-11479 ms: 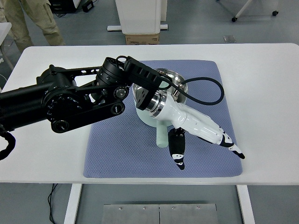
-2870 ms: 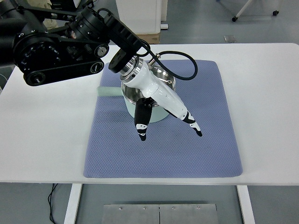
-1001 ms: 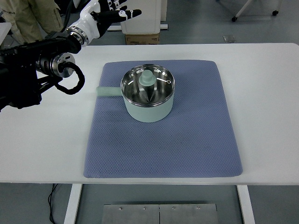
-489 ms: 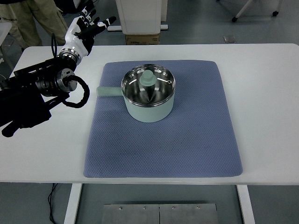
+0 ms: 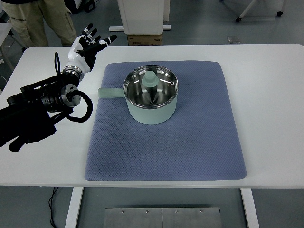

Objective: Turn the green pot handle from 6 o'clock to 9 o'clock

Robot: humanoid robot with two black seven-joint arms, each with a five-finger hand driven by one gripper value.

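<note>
The pale green pot (image 5: 151,113) stands on the blue mat (image 5: 166,152), its steel lid topped by a green knob (image 5: 150,79). Its handle (image 5: 110,94) points left, toward nine o'clock. My left hand (image 5: 89,46) hovers over the table's far left corner, well away from the handle, with its white and black fingers (image 5: 107,40) spread and nothing in them. The black left arm (image 5: 38,107) lies across the left side of the table. No right arm shows.
A person in khaki trousers (image 5: 35,21) stands beyond the table's far left corner. A white cabinet base (image 5: 142,16) and a cardboard box (image 5: 144,40) sit behind the far edge.
The left arm has drawn back toward the left edge and risen higher; the hand has moved from above the pot to the far left corner. The pot has turned, its handle swinging from the near side to the left.
</note>
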